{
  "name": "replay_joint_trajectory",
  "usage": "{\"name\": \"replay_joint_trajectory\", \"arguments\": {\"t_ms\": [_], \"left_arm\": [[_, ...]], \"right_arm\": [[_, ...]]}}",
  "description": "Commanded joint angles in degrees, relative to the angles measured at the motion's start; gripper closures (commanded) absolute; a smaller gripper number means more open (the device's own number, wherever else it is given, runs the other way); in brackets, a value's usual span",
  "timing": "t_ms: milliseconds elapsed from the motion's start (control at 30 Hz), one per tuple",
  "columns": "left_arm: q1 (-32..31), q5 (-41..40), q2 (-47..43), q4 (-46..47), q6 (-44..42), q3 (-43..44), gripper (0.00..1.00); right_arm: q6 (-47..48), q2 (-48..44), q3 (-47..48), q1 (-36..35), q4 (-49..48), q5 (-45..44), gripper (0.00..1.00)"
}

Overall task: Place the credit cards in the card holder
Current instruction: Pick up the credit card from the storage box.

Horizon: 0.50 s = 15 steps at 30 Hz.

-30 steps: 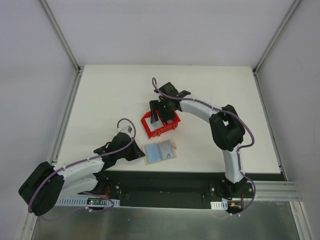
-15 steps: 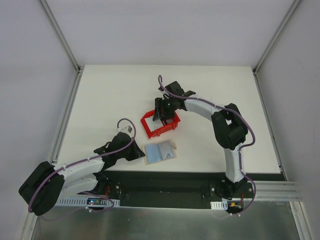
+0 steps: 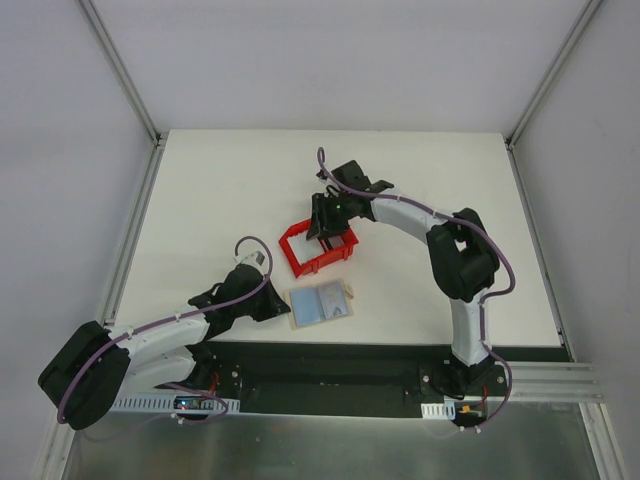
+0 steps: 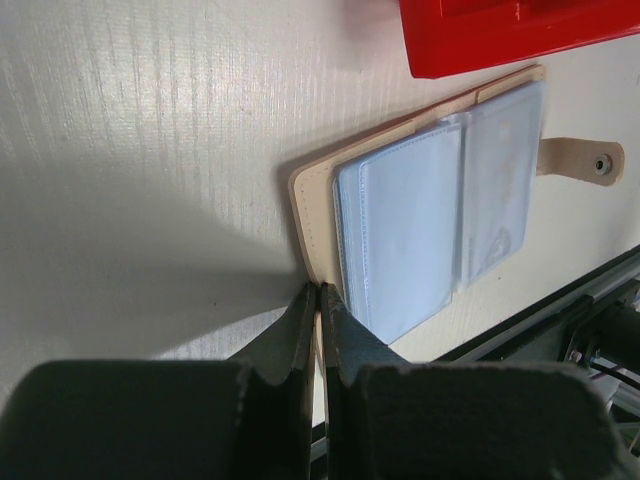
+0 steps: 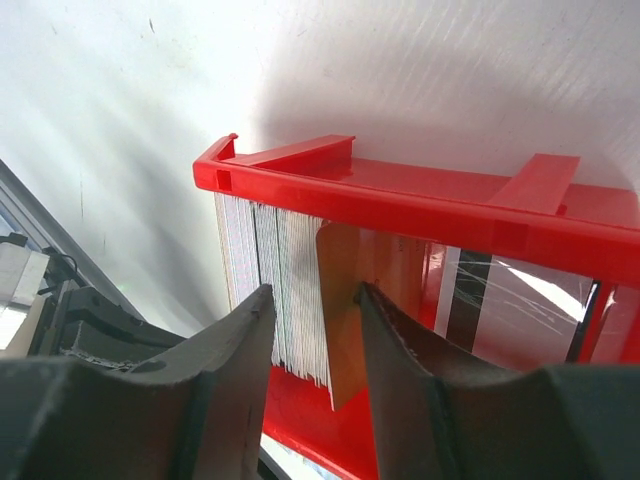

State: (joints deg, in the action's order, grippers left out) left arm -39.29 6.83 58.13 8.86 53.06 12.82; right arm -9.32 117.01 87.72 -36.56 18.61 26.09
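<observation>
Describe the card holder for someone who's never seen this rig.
On the white table, look at the middle of the near edge, nearer than the red plastic bin. The tan leather-like folding card holder lies open there; unlike the bin, it is flat, with pale blue sleeves and a snap tab.

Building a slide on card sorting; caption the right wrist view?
Right tool, jaws apart, over whitish plastic cards standing on edge in a red plastic bin.

The bin [image 5: 400,200] looks glossy plastic, the card holder [image 4: 425,205] matt leather-like.
</observation>
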Motion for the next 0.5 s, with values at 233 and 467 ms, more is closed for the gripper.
{"name": "replay_joint_trajectory", "arguments": {"t_ms": [233,467], "left_arm": [[0.2,-0.3,0.6,0.7,-0.9,1.7,1.00],[0.2,-0.3,0.6,0.7,-0.9,1.7,1.00]], "right_arm": [[-0.2,-4.6,-0.1,0.2,-0.5,0.6,0.80],[1.8,-4.6,1.0,0.1,2.8,-5.5,0.92]]}}
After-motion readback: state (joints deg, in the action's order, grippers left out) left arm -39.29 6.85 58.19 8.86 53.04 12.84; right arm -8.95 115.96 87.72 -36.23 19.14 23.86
